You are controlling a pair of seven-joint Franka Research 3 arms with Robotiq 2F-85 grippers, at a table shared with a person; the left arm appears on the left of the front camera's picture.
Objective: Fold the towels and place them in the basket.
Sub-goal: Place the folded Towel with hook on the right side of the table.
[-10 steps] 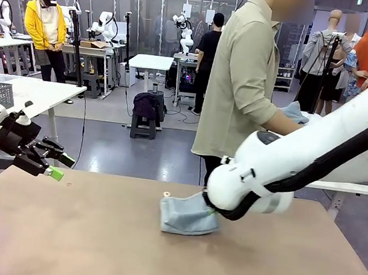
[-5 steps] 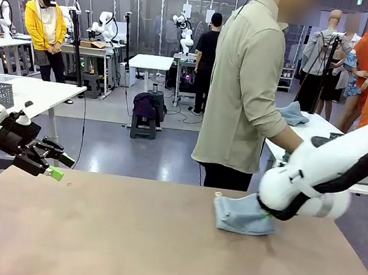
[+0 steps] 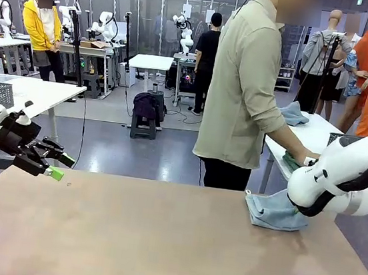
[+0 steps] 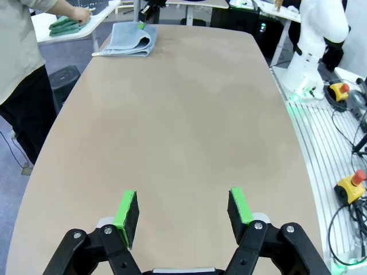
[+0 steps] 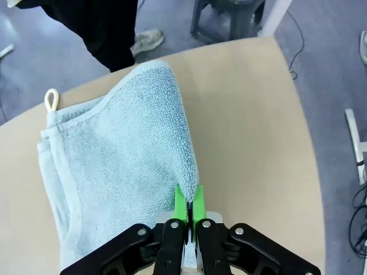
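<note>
The grey-blue towel, folded, is clenched by its edge in the right gripper, probably for carrying; left gripper gapes empty.

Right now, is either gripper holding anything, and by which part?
The right gripper is shut on the folded blue towel, pinching its thick folded edge, away from the hanging loop. The left gripper is open and holds nothing.

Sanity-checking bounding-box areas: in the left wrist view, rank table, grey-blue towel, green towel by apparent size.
1. table
2. grey-blue towel
3. green towel: it lies farther off and partly under the person's hand, so it may really match the grey-blue one.
</note>
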